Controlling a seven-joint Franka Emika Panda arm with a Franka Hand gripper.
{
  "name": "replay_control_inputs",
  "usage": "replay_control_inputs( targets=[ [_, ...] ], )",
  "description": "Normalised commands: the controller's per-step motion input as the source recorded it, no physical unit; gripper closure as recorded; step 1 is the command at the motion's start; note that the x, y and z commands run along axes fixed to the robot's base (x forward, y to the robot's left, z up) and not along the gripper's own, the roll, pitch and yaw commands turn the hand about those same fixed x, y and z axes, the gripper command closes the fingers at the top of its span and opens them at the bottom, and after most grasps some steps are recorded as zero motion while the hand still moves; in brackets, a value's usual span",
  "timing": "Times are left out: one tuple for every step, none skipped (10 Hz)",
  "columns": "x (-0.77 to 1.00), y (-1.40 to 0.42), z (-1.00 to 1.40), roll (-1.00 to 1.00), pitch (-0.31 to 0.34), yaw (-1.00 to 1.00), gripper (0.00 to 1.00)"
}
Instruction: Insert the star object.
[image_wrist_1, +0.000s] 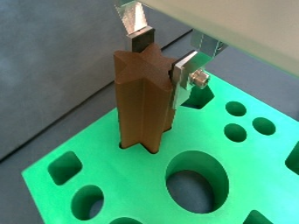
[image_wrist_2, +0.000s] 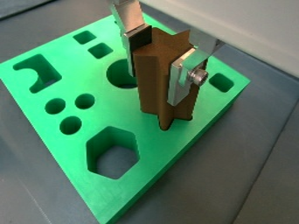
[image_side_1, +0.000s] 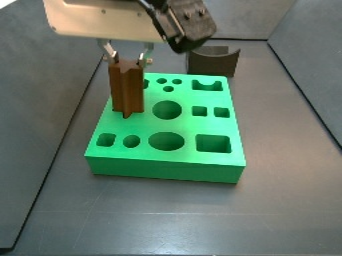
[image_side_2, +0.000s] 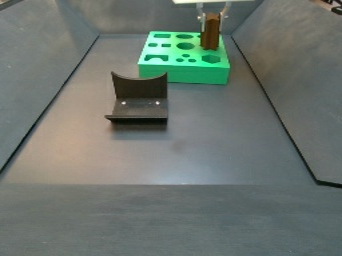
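Star object (image_wrist_1: 143, 101): brown ridged peg, upright, closest to the wrist cameras; lower end at or just inside a star-shaped socket near one edge of the green block (image_wrist_2: 47, 127).

Gripper (image_wrist_1: 162, 54): directly above the block, silver fingers (image_wrist_2: 180, 79) clamped on the peg's upper sides.

Step in hand, judged: seating the peg. Keep it vertical, ridges aligned with the socket points, press straight down, release only once it bottoms out.

Green block: other sockets, including round, square and hexagonal (image_wrist_2: 114, 156), all empty.

Fixture (image_side_2: 138, 98): well apart on the floor, holding nothing.
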Motion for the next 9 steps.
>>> replay_control_inputs(
  targets=[
    [0.00, -0.08, -0.78, 0.26, -0.114, 0.19, 1.00],
    [-0.02, -0.12, -0.71, 0.27, -0.154, 0.19, 1.00],
    [0.00, -0.13, -0.66, 0.28, -0.170, 0.17, 1.00],
    [0.00, -0.14, -0.57, 0.30, -0.207, 0.16, 1.00],
    [0.00, -0.23, -0.55, 0.23, -0.256, 0.14, 1.00],
    [0.00, -0.36, -0.58, 0.16, -0.307, 0.08, 1.00],
    [-0.15, -0.20, -0.71, 0.08, -0.284, 0.00, 1.00],
    [-0.07, 0.00, -0.49, 0.00, -0.103, -0.04, 1.00],
    [0.00, -0.10, -0.81, 0.12, -0.187, 0.03, 1.00]
  ],
)
